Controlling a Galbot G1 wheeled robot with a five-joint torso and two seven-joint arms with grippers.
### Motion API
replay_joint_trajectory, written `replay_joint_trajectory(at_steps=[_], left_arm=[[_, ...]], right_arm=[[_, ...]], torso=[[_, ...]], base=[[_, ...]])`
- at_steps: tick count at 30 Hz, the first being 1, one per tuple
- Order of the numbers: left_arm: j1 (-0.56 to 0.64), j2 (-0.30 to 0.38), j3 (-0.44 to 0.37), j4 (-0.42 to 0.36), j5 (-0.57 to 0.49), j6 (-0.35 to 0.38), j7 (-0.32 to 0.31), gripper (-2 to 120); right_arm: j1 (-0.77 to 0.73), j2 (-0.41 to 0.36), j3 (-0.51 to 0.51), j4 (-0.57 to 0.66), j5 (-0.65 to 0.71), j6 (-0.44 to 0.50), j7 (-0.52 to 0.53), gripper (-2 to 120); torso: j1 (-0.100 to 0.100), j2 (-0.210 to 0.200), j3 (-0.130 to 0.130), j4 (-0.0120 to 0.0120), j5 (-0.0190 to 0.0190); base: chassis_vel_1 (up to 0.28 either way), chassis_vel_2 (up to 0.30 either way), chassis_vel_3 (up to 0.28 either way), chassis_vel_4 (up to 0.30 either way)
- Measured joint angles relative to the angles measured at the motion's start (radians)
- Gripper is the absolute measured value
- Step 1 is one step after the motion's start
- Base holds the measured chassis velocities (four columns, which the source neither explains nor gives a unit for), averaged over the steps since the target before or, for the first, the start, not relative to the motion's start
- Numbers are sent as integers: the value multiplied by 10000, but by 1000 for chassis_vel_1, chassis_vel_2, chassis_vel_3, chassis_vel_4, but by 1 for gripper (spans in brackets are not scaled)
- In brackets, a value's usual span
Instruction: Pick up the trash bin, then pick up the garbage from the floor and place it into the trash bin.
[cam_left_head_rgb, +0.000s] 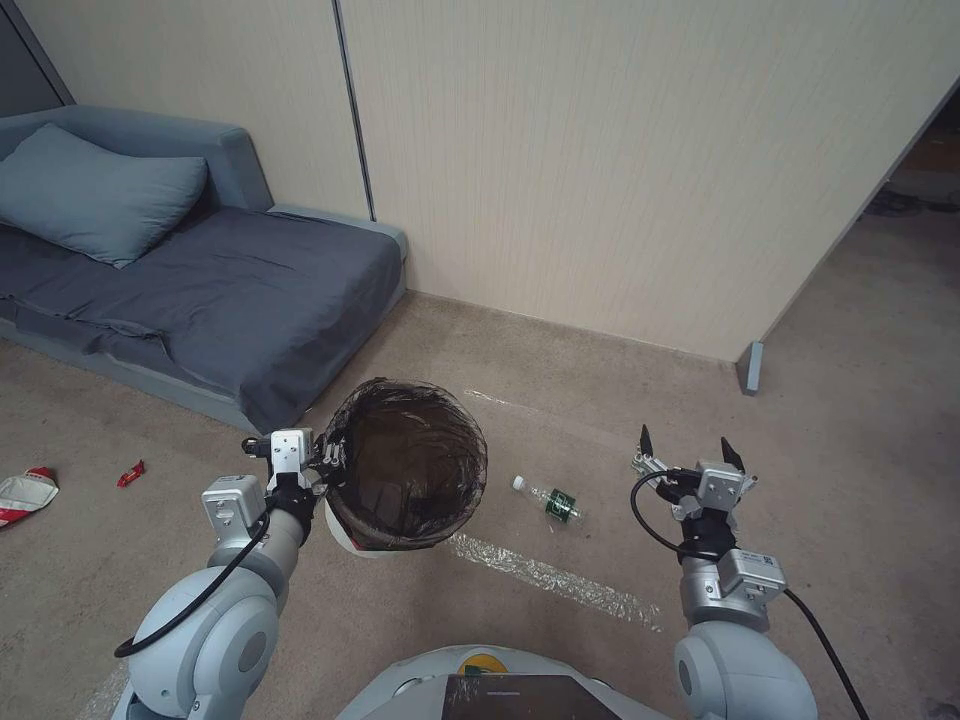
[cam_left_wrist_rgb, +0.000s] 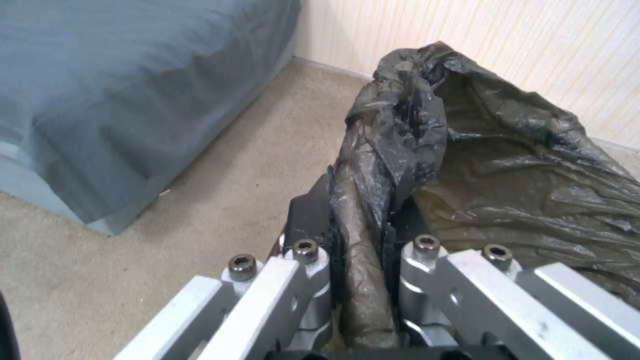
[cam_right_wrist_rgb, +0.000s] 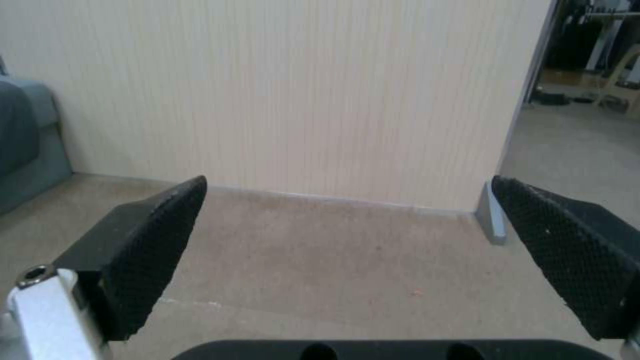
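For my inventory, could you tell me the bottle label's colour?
Green, on the bottle; clearest in the head view.

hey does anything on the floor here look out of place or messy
Yes. A clear bottle with a green label lies on its side on the carpet between the left gripper, shut on the trash bin's rim, and the open right gripper. A crushed cup and red wrapper lie by the bed.

Dark brown liner (cam_left_head_rgb: 405, 470), green-labelled clear bottle (cam_left_head_rgb: 548, 499), grey-blue bed (cam_left_head_rgb: 200, 290), beige carpet (cam_left_head_rgb: 560, 410)
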Motion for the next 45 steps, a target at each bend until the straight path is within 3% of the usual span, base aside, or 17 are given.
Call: replay_joint_trajectory(at_steps=[5,12,14,16,20,28,31,38,45], left_arm=[[1,17,-12,-35,-70,0,-18,7],[101,87,-75,-56,-146,3,-63,7],[151,226,-101,-61,-210,10,-105,7],[172,249,-109,-62,-221,13,-112,7],[322,225,-167,-64,-237,35,-164,7],[308,99,-116,-66,-216,55,-187,7],[314,11,-133,-67,-166,78,-200,7],[231,30,-64,-68,-126,108,-201,7],[234,-37,-70,-67,-112,115,-200,7]], right_arm=[[102,0,-6,-28,75,-84,17,100],[665,-171,246,-248,494,-784,-826,100],[941,-1151,170,-504,1323,-1276,-999,100],[1028,-1399,156,-582,1541,-1382,-1066,100],[1767,-3083,-5,-1417,3173,-1843,-1512,100],[2175,-4537,-183,-2160,4094,-1943,-1906,100],[2913,-6446,-748,-3461,5128,-1889,-2404,100],[3661,-7925,-1882,-4951,6074,-1773,-3007,100],[4347,-8334,-2871,-5883,6056,-1793,-3895,100]], torso=[[0,0,0,-2,0],[0,0,-1,0,0],[0,0,-1,1,1],[-1,0,-1,-2,2],[0,0,0,1,3],[0,0,0,-2,5],[0,0,0,2,4],[0,0,0,-2,2],[0,0,0,-1,0]], base=[[-17,9,8,-5],[0,0,0,0],[0,0,0,0],[0,0,0,0],[0,0,0,0],[0,0,0,0],[0,0,0,0],[0,0,0,0],[0,0,0,0]])
